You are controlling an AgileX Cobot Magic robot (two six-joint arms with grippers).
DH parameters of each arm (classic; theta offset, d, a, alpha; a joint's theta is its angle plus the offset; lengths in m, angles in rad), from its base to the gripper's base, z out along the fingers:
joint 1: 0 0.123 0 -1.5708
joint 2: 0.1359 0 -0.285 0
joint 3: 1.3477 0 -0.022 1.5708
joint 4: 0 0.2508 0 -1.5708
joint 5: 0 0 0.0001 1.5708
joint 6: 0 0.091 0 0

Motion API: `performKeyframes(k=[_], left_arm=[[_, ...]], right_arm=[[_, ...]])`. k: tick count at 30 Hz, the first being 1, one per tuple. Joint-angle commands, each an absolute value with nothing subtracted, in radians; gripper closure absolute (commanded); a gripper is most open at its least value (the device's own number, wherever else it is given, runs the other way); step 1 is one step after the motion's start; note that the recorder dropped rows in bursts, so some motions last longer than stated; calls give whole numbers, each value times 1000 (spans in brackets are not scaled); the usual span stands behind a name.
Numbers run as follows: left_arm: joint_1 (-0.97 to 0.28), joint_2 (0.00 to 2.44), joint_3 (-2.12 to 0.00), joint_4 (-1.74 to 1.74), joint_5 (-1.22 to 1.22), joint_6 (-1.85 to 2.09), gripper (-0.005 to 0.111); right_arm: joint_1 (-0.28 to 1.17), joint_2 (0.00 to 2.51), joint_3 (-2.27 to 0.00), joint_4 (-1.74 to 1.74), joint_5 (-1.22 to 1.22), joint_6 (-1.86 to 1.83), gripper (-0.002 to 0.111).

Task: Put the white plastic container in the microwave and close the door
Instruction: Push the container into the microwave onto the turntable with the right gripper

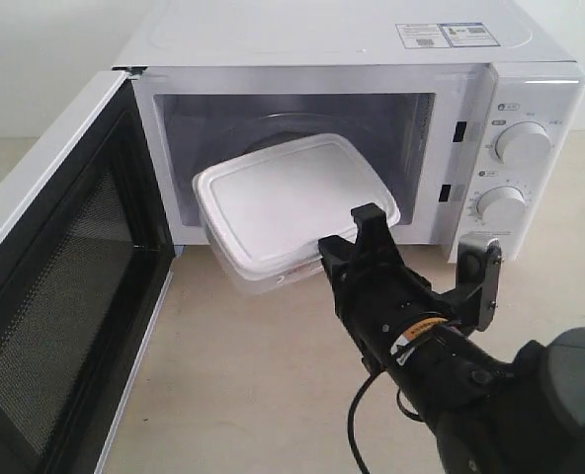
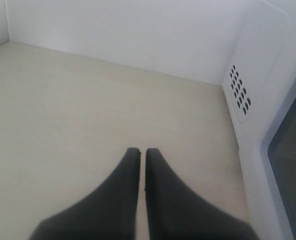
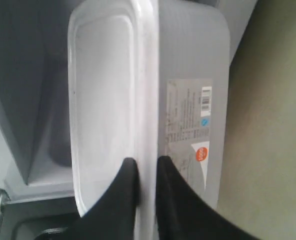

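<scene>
Pinching the white box by its near rim so the far end can enter first, the right gripper holds it mid-frame, partway into the microwave, its door swung wide at left to clear the way; the left gripper sits closed and empty.

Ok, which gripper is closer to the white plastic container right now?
Right. The right gripper pinches the lid rim of the white plastic container at the opening of the microwave. The left gripper sits shut over the table beside the microwave's vented side, container not in its view.
</scene>
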State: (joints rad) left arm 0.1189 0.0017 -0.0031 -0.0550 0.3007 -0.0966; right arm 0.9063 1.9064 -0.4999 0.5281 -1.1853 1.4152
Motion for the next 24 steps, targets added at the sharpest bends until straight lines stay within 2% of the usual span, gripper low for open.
performKeyframes(k=[1,8,24], left_arm=[[118,0,0,-63,300,-105,102],[118,0,0,-63,300,-105,102],[118,0,0,-63,300,-105,102]], right_arm=[[919,1906,-551,639,-1221,1406,108],[916,1909,-656,736,-1110,1300,108],[889,1986,-780,837,-1085,1196,108]])
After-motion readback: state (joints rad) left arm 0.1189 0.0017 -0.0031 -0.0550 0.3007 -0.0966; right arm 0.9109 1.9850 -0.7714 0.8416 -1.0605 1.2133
